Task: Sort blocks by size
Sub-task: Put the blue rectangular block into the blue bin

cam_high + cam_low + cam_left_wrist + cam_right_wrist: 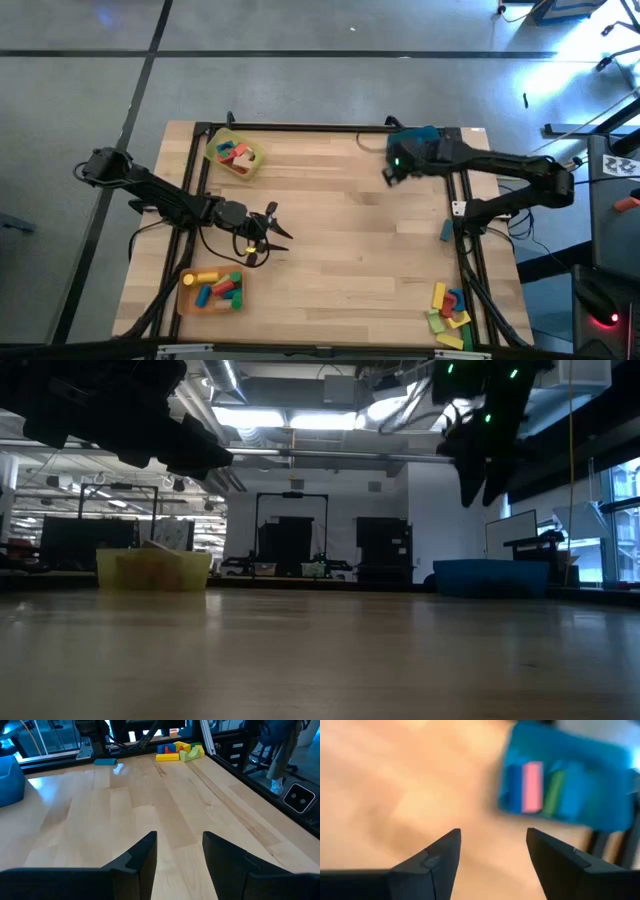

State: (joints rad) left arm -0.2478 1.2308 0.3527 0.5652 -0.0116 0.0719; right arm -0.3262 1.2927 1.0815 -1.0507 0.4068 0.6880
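The right gripper point(492, 857) fills the near edge of its wrist view with fingers apart and nothing between them. Just beyond sits the blue tray point(570, 780), holding a pink block point(532, 787) and a green one beside it. From above, this gripper point(392, 172) hangs near the table's far right corner, at that tray.

The left gripper point(268, 232) waits over the left middle of the table, its fingers point(145, 857) apart and empty. An orange tray point(186, 300) and a yellow tray point(212, 148) hold sorted blocks.

A loose pile of blocks point(448, 310) lies at the near right corner, with 1 blue bar point(446, 231) farther up the table.

Judging from this, the right arm should swing back for the next block: lift clear of the tray wall, approach the pile from above, pick an outlying piece and centre it between the fingers before closing.
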